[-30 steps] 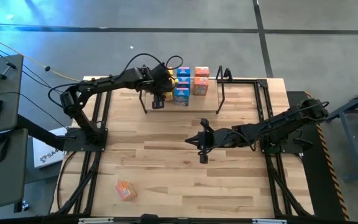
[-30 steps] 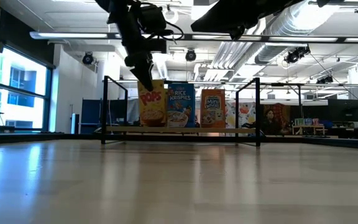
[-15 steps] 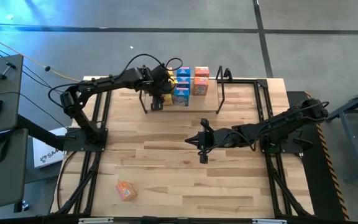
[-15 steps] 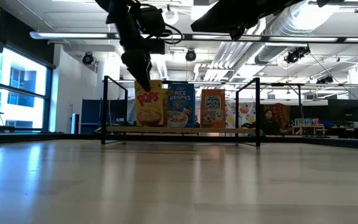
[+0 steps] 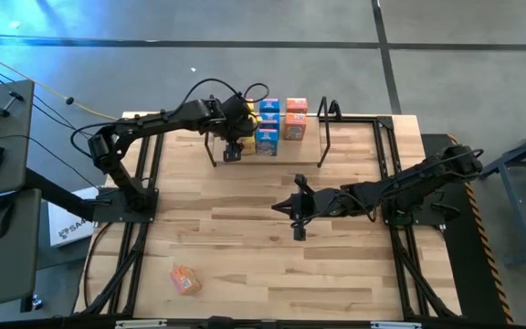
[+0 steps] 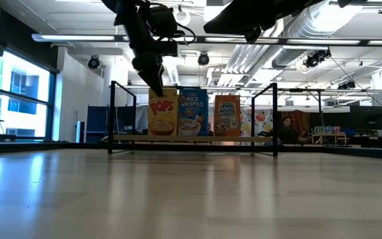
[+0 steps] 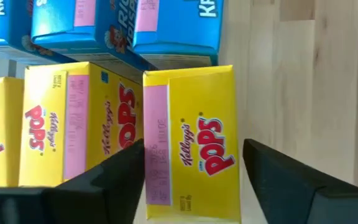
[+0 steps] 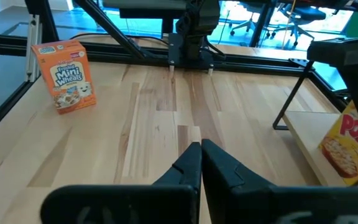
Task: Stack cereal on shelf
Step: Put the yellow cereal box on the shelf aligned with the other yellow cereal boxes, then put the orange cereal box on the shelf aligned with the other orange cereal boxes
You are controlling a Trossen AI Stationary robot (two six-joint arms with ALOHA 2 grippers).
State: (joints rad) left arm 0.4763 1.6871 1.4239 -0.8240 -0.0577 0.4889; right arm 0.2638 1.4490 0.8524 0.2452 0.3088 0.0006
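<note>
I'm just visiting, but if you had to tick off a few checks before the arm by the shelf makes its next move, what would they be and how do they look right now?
1. Yellow Pops box standing on the shelf: ok, upright beside the blue Rice Krispies box.
2. Left gripper let go: ok, fingers stand clear on either side of the box.
3. Box square with its row: cannot tell exactly.
4. Right gripper out of the way: ok, shut over mid-table.
5. Next box available: ok, an orange Mini-Wheats box lies near the table's front left.
6. Free shelf space: ok, bare plank toward the right end.
</note>
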